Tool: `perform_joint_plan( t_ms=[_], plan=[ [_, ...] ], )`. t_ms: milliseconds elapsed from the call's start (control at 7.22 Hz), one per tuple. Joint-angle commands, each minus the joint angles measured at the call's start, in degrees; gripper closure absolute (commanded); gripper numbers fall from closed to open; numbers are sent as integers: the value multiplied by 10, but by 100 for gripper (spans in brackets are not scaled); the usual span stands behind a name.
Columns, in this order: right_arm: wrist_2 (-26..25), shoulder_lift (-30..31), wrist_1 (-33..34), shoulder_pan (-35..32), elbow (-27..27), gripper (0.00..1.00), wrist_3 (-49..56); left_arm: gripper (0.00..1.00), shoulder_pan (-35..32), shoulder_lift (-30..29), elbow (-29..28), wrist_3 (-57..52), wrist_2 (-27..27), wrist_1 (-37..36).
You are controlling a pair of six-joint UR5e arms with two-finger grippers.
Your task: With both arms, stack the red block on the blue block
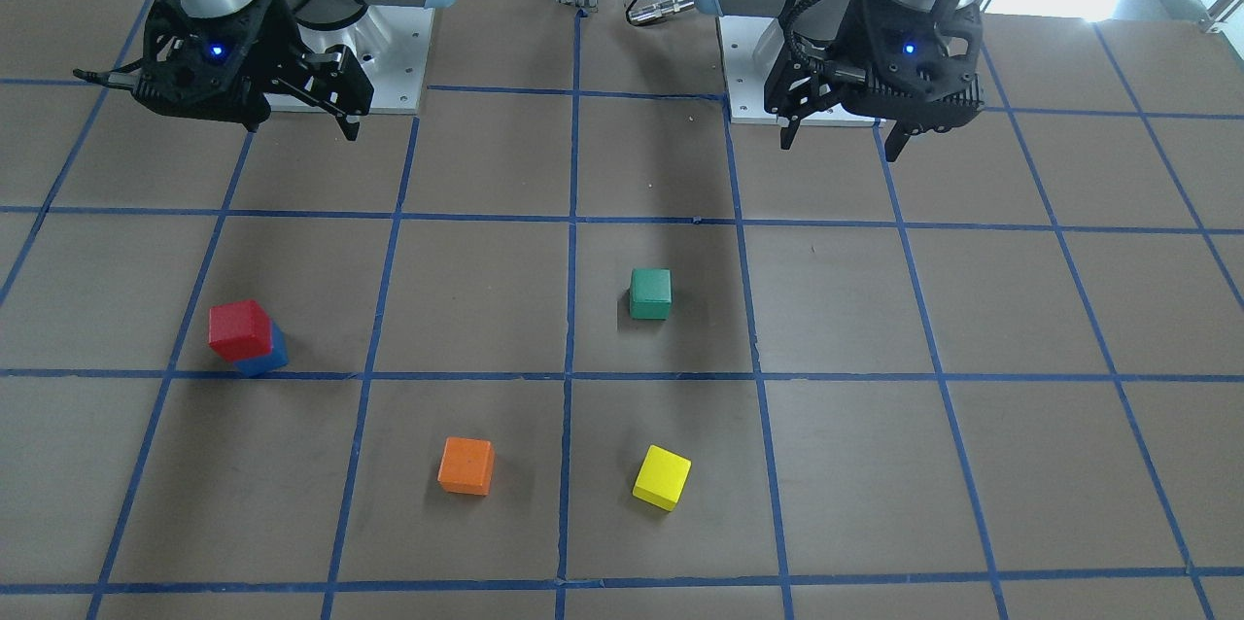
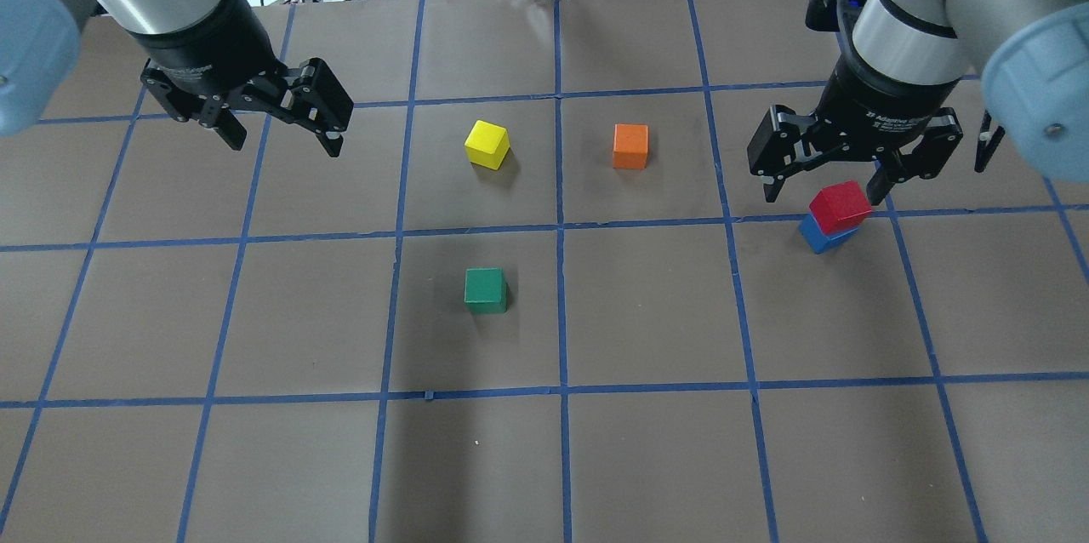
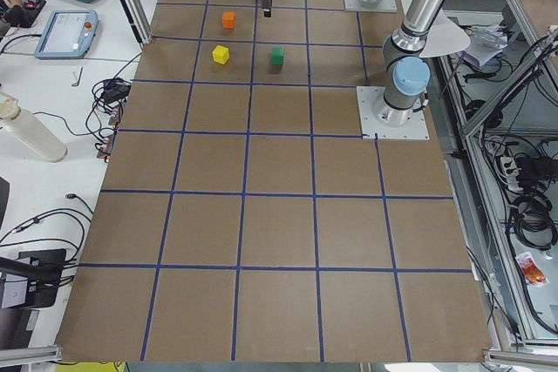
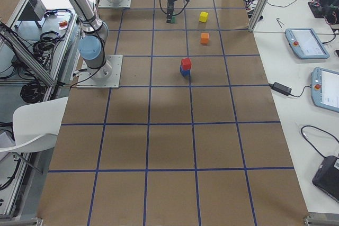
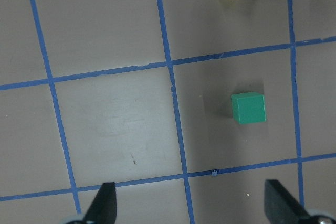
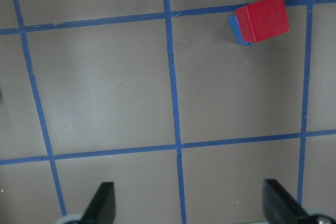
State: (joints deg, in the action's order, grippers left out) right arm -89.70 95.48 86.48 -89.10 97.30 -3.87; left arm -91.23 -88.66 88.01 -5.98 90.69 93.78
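Note:
The red block (image 1: 240, 328) sits on top of the blue block (image 1: 266, 360), turned a little against it; only a sliver of blue shows. The stack also shows in the overhead view, with the red block (image 2: 840, 205) over the blue block (image 2: 818, 236), and in the right wrist view, with the red block (image 6: 263, 17) over the blue block (image 6: 235, 29). My right gripper (image 1: 303, 128) (image 2: 823, 185) (image 6: 189, 208) is open, empty, raised and back from the stack. My left gripper (image 1: 839, 146) (image 2: 283, 146) (image 5: 191, 208) is open, empty and raised on the other side.
A green cube (image 1: 650, 294) (image 2: 485, 289) (image 5: 248, 108) sits mid-table. An orange cube (image 1: 466, 465) (image 2: 630, 145) and a yellow cube (image 1: 662, 477) (image 2: 487, 143) lie farther from me. Blue tape lines grid the brown table.

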Motion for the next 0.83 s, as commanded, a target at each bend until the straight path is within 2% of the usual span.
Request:
perform_joint_plan(
  t_ms=[0,692],
  plan=[
    [0,0,4,0,1,0,0,0,0,0,0,0,-1,0],
    [-1,2,4,0,4,0,-3,0,0,0,1,0,0,0]
  ],
)
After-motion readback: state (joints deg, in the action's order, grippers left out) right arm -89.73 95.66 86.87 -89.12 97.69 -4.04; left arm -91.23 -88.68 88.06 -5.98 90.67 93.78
